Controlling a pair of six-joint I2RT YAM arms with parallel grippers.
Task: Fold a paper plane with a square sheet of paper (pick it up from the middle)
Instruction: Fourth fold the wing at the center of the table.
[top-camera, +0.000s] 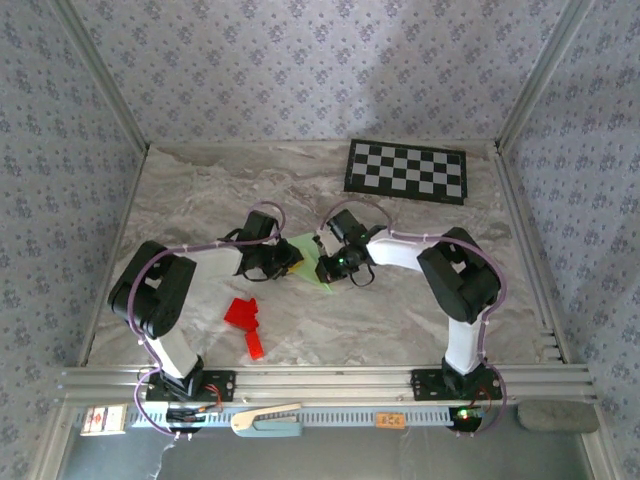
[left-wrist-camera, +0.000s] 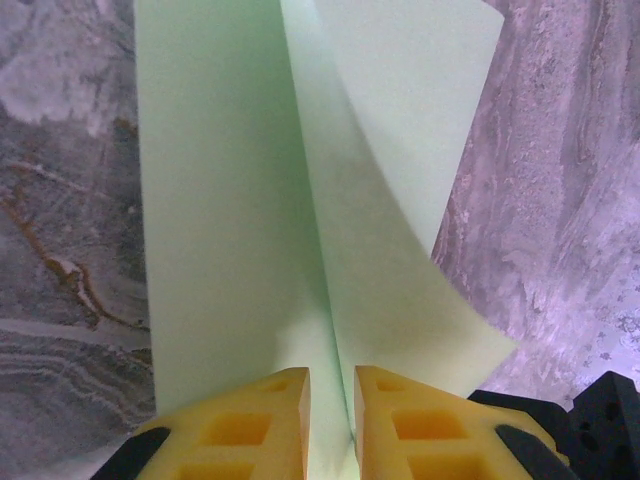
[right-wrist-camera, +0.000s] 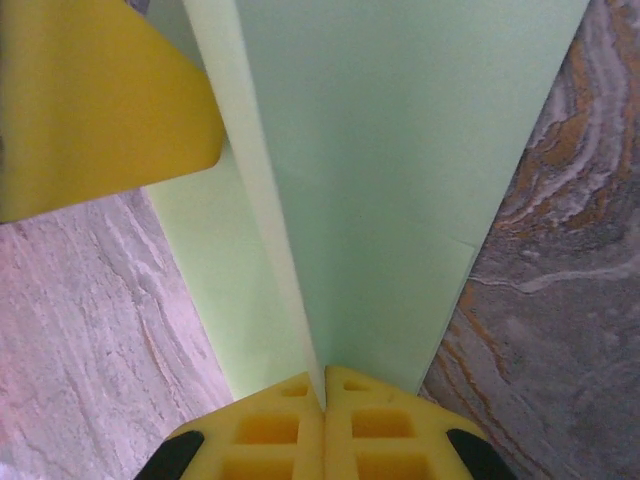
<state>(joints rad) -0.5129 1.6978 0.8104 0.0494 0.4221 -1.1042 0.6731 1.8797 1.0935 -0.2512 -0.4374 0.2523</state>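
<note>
The pale green square sheet of paper (top-camera: 308, 248) lies mid-table, folded so that a centre crease stands up as a ridge. My right gripper (top-camera: 326, 268) is shut on that ridge: in the right wrist view its yellow fingertips (right-wrist-camera: 324, 392) press together on the raised fold of the paper (right-wrist-camera: 400, 150). From the opposite side my left gripper (top-camera: 291, 256) straddles the same crease. In the left wrist view its jaws (left-wrist-camera: 332, 400) stand a narrow gap apart, with the paper (left-wrist-camera: 230, 200) ridge running between them, close to the right finger. The left gripper's finger (right-wrist-camera: 95, 100) shows at the upper left of the right wrist view.
A bright red paper shape (top-camera: 246, 322) lies near the front left, close to the left arm's base. A black-and-white checkerboard (top-camera: 407, 170) lies flat at the back right. Patterned walls close in the marble table (top-camera: 200, 190) on three sides.
</note>
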